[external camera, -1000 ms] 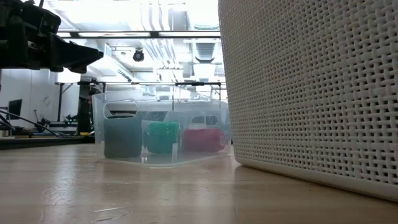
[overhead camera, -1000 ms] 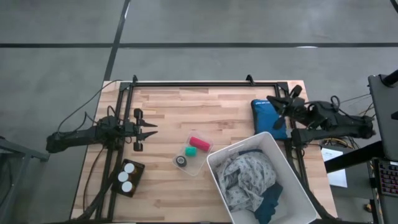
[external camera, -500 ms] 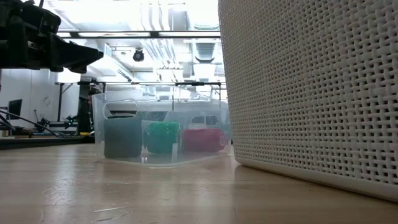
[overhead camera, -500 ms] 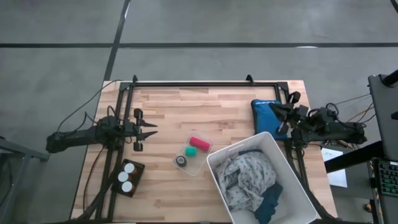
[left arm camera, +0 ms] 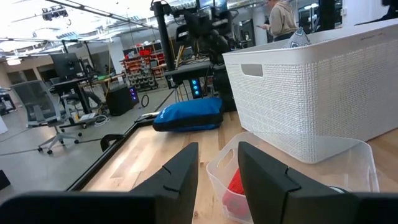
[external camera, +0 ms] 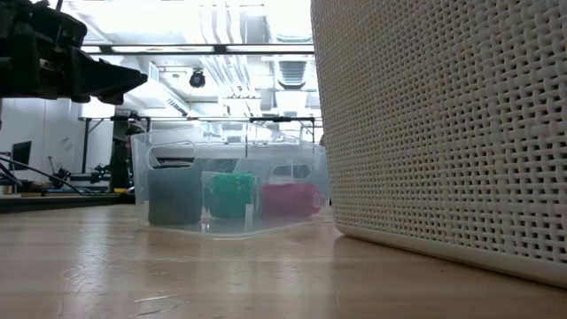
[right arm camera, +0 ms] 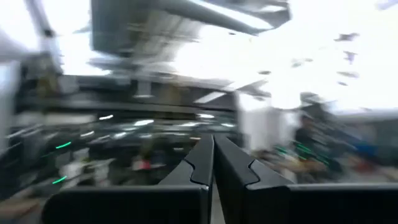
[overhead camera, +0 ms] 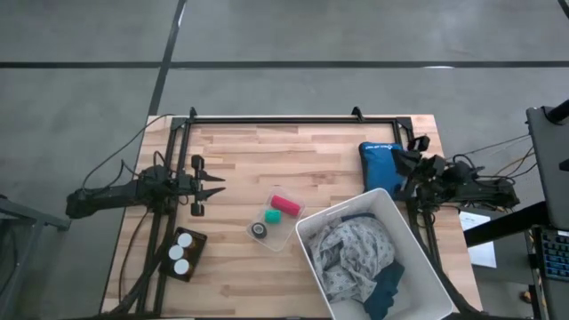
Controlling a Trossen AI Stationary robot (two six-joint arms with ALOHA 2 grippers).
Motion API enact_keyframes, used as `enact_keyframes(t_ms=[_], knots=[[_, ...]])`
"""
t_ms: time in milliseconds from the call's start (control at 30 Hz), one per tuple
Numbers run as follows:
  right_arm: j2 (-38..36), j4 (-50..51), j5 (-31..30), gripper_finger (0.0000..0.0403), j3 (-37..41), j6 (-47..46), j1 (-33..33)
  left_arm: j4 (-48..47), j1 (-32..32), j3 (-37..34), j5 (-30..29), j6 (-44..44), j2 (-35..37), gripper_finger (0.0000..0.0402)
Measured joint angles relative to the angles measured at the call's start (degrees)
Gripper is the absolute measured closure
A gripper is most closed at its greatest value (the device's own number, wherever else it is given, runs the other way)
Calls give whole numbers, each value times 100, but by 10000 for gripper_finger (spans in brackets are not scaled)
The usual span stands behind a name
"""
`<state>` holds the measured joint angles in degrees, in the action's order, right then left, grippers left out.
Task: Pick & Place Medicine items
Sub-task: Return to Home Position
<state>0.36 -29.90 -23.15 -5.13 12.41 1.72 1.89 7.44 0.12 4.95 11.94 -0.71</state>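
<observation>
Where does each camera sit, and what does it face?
High: above, straight down on table; both arms, left tool, right tool.
Low: table height, facing clear tray and white bin; left arm above.
Left wrist: behind its open fingers, facing tray, bin.
Right wrist: behind shut fingers, facing the room.
Shared: tray in high, low, left wrist.

Three little pill bottles (overhead camera: 176, 253) stand in a small black bin (overhead camera: 198, 243). They stand straight up, so from above I see only their round white caps. The sides under the caps are hidden. All three caps are on. The bottles sit close together in a short slanted row. The far bottle (overhead camera: 186, 239) is a bit more to the right, the middle bottle (overhead camera: 175, 252) is a bit more to the left, and the near bottle (overhead camera: 181, 266) is at the other end. Together they fill most of the bin. The bin sits on the wooden table (overhead camera: 240, 160), by its left edge, close to the near left corner.
</observation>
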Motion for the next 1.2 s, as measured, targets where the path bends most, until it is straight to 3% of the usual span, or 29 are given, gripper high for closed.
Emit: enact_keyframes(t_ms=[133, 600, 667, 833, 1200], knots=[[-27, 26, -1226, 394, 63, -47, -2, 0, 0, 0, 0, 0, -20, 284], [-27, 192, -1036, 394, 298, -172, 0, 2, 0, 0, 0, 0, -26, 284], [-26, 81, -1408, 394, 298, -357, 0, 0, 0, 0, 0, 0, -26, 284], [-12, 137, -3088, 394, 289, -483, 0, 2, 0, 0, 0, 0, -26, 284], [46, 771, -3236, 394, 300, -832, 0, 0, 0, 0, 0, 0, -26, 284]])
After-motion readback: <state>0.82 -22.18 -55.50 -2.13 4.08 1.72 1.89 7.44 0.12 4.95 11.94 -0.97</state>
